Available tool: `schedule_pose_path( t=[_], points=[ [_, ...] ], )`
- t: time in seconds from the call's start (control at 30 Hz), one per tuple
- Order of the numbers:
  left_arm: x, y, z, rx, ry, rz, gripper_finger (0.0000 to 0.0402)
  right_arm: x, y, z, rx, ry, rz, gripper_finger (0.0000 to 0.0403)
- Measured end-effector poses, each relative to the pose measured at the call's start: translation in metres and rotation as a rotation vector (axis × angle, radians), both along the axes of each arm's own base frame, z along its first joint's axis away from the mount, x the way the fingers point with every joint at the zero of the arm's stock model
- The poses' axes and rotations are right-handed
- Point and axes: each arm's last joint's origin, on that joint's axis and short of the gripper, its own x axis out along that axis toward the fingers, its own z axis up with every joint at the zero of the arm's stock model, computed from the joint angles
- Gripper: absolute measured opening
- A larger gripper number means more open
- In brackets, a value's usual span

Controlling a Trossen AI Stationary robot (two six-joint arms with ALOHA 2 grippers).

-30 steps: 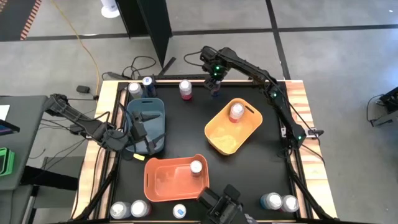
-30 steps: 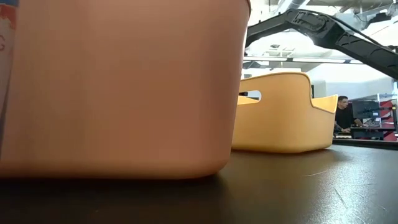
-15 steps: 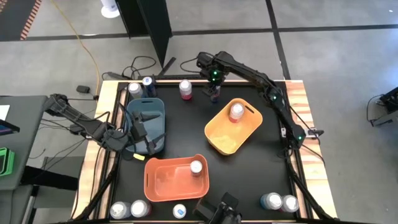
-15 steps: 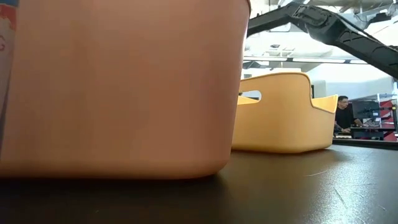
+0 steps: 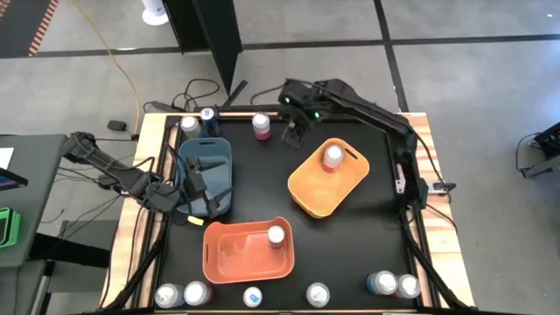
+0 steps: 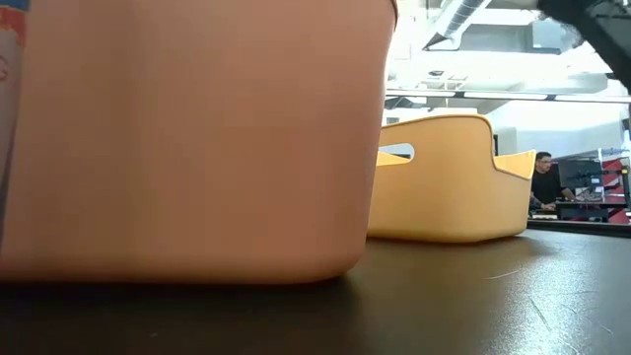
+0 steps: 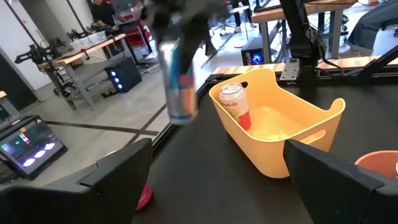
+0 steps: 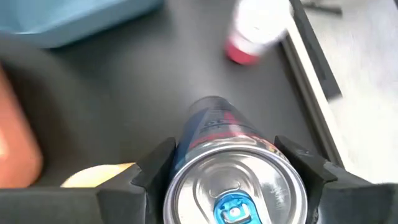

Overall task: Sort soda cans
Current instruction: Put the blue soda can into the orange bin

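Observation:
My right gripper point(image 5: 295, 131) is over the table's far part, just beyond the yellow bin point(image 5: 306, 194), shut on a blue-labelled soda can point(image 8: 233, 186) with a silver top. My left gripper point(image 7: 224, 186) is open at the left side, by the blue bin point(image 5: 214, 156), with nothing between its fingers. One can point(image 5: 332, 157) stands in the yellow bin and one point(image 5: 276, 234) in the orange bin point(image 5: 232, 254). Three cans point(image 5: 261, 125) stand along the far edge. Several more point(image 5: 317, 294) stand on their bases along the near edge. My right gripper pinches the blue-labelled can between its two fingers point(image 8: 155, 171), one on each side of the can's upper wall point(image 8: 186, 155), just below the rim. The fingers come from above, pointing down. The can point(image 7: 177, 81) hangs roughly upright below them, lifted clear of the table.
The orange bin's wall point(image 6: 187, 138) fills most of the low view, with the yellow bin point(image 6: 454, 177) behind it. Bare black tabletop lies between the three bins. A person point(image 6: 544, 182) sits in the room beyond the table.
My right gripper has risen with the blue-labelled can, lifting it off the table near the far edge, and has shifted slightly toward the near and left side. Its arm has climbed into the top right corner of the low view. A dark object at the near edge has gone, uncovering a can.

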Motion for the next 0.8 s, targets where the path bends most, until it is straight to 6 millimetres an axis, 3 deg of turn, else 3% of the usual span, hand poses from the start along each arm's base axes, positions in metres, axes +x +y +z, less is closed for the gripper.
schedule_pose_path(
  t=[0.17, 0.37, 0.57, 0.8],
  points=[
    [0.000, 0.000, 0.000, -0.013, -0.008, 0.002, 0.0359, 0.002, 0.072, 0.022, -0.016, -0.091, 0.180, 0.0234],
    [0.000, 0.000, 0.000, -0.025, -0.016, 0.005, 0.0359, 0.012, 0.154, 0.024, -0.004, -0.165, 0.387, 0.0234],
    [0.000, 0.000, 0.000, -0.055, -0.037, 0.009, 0.0359, 0.016, 0.213, 0.029, 0.009, -0.304, 0.520, 0.0234],
    [0.000, -0.001, 0.000, -0.075, -0.047, 0.005, 0.0359, 0.009, 0.259, 0.027, 0.034, -0.334, 0.623, 0.0234]
  ],
)
